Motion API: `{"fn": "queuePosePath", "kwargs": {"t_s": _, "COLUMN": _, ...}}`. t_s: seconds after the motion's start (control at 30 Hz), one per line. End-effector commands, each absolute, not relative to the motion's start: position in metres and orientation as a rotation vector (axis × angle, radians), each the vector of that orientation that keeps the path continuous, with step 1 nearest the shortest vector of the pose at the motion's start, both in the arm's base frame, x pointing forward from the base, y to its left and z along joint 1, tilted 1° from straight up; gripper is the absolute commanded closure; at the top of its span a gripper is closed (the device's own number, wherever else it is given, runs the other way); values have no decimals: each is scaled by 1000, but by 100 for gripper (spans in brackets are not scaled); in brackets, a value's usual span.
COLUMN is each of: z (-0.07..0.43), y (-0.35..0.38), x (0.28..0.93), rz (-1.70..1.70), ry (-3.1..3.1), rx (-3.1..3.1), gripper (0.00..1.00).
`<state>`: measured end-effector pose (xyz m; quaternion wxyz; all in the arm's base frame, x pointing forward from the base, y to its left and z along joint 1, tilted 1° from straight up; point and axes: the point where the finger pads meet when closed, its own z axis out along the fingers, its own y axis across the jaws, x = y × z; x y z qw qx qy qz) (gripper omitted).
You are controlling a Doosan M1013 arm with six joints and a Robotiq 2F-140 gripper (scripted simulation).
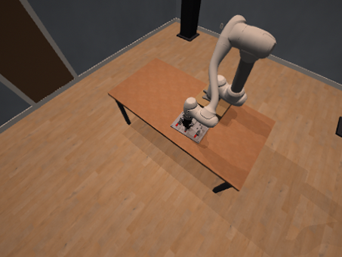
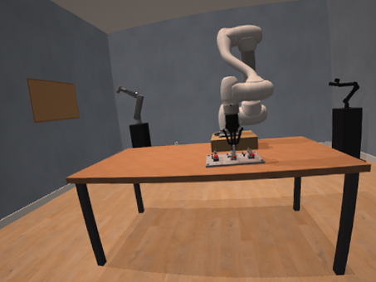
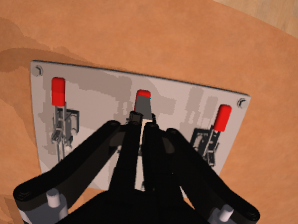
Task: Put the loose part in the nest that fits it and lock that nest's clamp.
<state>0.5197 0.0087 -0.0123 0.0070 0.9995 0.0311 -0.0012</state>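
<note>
The grey fixture plate (image 3: 100,103) lies on the wooden table and carries three toggle clamps with red handles: left (image 3: 59,91), middle (image 3: 143,102) and right (image 3: 221,117). My gripper (image 3: 141,106) is shut, and its fingertips are closed on the loose grey part, above the middle of the fixture. The fingers hide the middle nest. I can see the loose part in the wrist view. In the top and exterior views the gripper (image 2: 232,148) points straight down onto the middle of the fixture (image 2: 234,161), which is near the table's front edge (image 1: 189,128).
The arm stands on a low wooden box (image 2: 234,140) just behind the fixture. The table's front edge runs close to the plate. Black pedestals (image 2: 346,130) stand on the floor away from the table.
</note>
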Motion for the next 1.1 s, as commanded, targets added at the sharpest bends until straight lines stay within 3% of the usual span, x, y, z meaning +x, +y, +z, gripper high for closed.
{"fn": "queuePosePath", "kwargs": {"t_s": 0.0, "z": -13, "y": 9, "x": 520, "rz": -4, "ry": 97, "rx": 3126, "gripper": 90}}
{"fn": "queuePosePath", "kwargs": {"t_s": 1.07, "z": 5, "y": 9, "x": 520, "rz": -4, "ry": 97, "rx": 3126, "gripper": 90}}
